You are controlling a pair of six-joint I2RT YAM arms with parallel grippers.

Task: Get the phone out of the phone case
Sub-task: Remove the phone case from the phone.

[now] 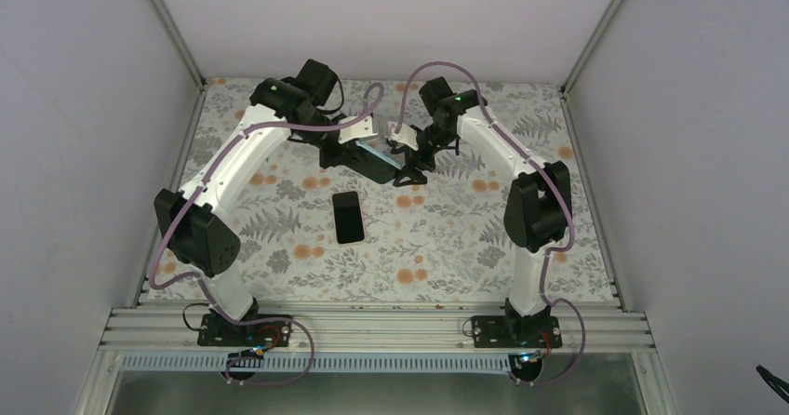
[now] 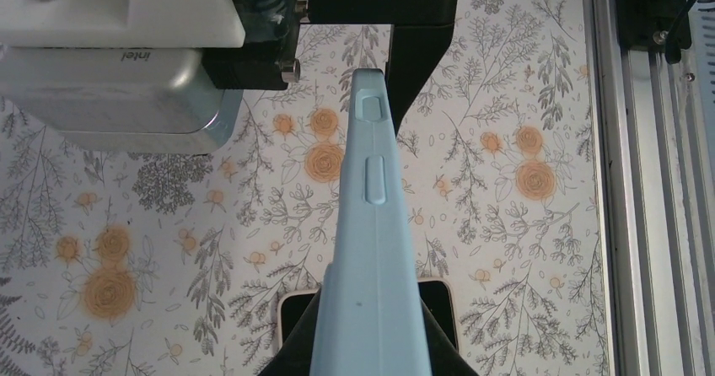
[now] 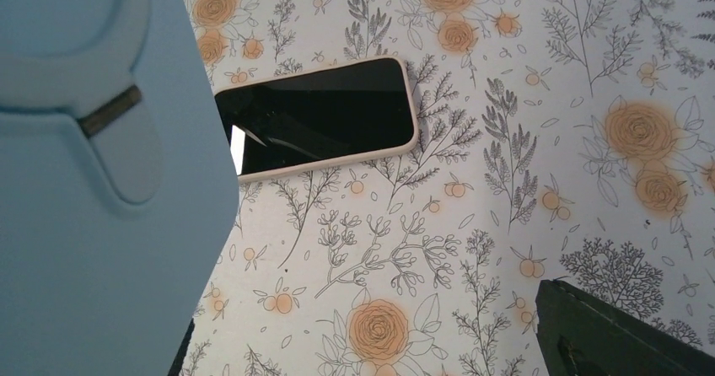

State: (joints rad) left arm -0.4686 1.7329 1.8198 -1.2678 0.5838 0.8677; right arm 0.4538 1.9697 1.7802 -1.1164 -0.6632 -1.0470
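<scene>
Floral tabletop (image 1: 447, 257) bears the phone (image 1: 349, 217), left pincer (image 1: 365, 157) clenching the blue case (image 2: 371, 249) aloft, right pincer (image 1: 411, 162) released.

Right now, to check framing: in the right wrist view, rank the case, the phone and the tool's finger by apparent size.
1. case, though closest to the camera, so it looks inflated.
2. phone.
3. finger, cut by the frame edge.

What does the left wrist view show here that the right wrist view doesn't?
Left wrist only: the phone case edge-on, side buttons showing, and the aluminium rail. Right wrist only: the case's broad back and most of the phone, screen up. Both: the case lifted clear, the phone lying bare on the floral table.
</scene>
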